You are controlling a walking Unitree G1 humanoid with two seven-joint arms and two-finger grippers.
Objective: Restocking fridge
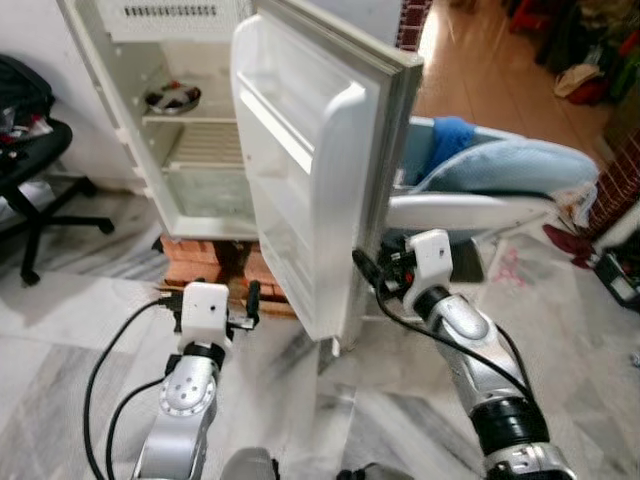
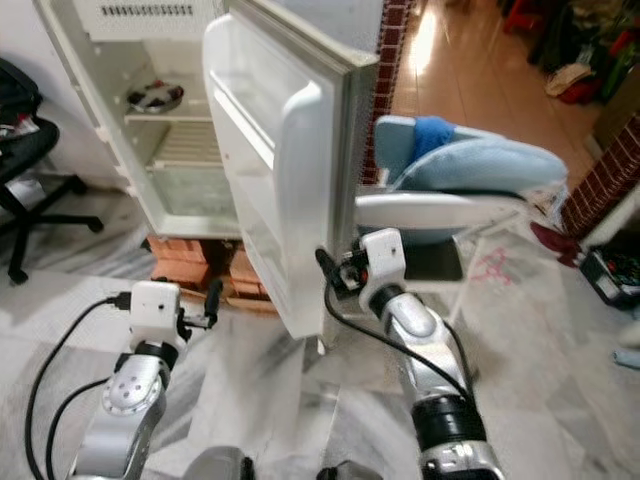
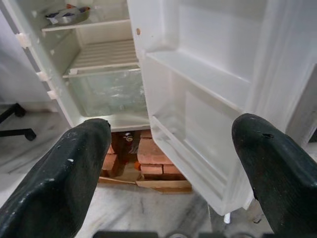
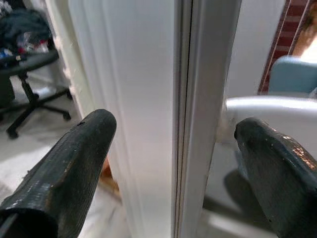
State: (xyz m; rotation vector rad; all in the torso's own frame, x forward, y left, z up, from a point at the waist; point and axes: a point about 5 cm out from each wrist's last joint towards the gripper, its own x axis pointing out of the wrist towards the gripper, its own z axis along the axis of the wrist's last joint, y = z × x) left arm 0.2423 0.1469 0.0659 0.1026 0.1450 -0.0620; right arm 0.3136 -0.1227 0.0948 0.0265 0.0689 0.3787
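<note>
Right hand [image 4: 173, 148] spread astride the fridge door [image 4: 148, 99] edge (left hand [image 3: 168, 148] spread too).

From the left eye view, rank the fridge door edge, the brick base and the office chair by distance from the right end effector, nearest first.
1. Fridge door edge: directly in front of the right end effector, whose fingers are open on either side of it.
2. Brick base: under the fridge, to the robot's left.
3. Office chair: far left, by the wall.
</note>
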